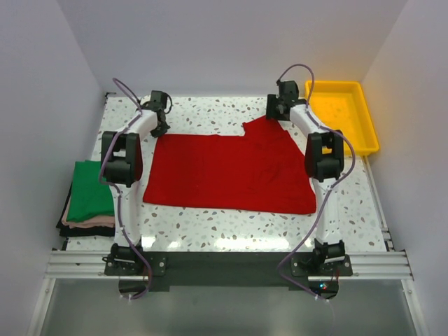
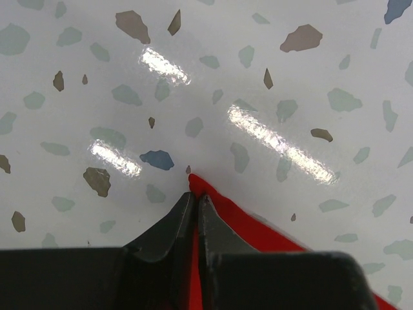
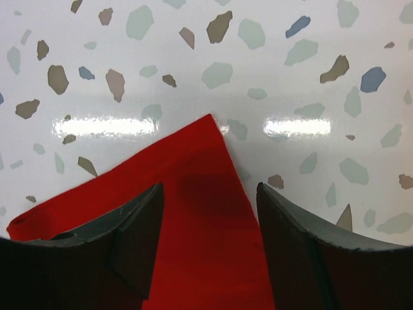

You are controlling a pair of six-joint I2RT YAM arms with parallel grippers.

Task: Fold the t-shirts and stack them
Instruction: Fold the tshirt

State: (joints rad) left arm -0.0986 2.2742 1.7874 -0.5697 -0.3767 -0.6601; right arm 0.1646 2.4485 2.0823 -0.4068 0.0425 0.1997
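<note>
Flanking one half-folded red t-shirt (image 1: 224,175) sits one folded green t-shirt (image 1: 89,190).

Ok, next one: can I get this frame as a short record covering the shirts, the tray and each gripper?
red t-shirt: lying flat in the middle of the speckled table, folded in half lengthwise
green t-shirt: folded, on top of a pile of folded clothes at the table's left edge
left gripper: shut on the red t-shirt's far left corner
right gripper: open, fingers either side of the far right corner
yellow tray: far right of the table, nothing visible in it
</note>
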